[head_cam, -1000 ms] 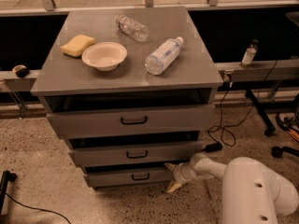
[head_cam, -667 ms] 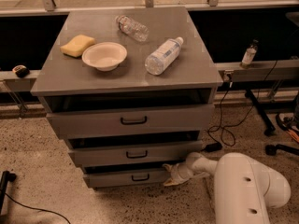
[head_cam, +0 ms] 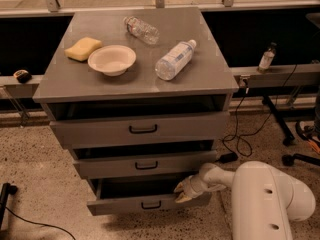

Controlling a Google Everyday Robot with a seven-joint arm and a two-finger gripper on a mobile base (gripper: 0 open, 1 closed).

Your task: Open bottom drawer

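Note:
The bottom drawer (head_cam: 130,204) is a grey metal front with a small black loop handle (head_cam: 150,204), lowest of three in the grey cabinet. It stands pulled out a little, with a dark gap above its front. My gripper (head_cam: 183,192), on a white arm reaching in from the lower right, rests at the drawer's top edge on its right side, to the right of the handle. The middle drawer (head_cam: 145,165) and top drawer (head_cam: 142,129) sit above it, each slightly out.
The cabinet top (head_cam: 75,79) holds a yellow sponge (head_cam: 83,48), a white bowl (head_cam: 112,59) and two plastic bottles (head_cam: 174,60). Black cables (head_cam: 240,144) and stand legs lie on the speckled floor to the right. A small bottle (head_cam: 266,58) stands on a rail.
The bottom drawer has slid further out toward the camera. My gripper has hardly moved at its top edge, and the view has drawn closer to the cabinet.

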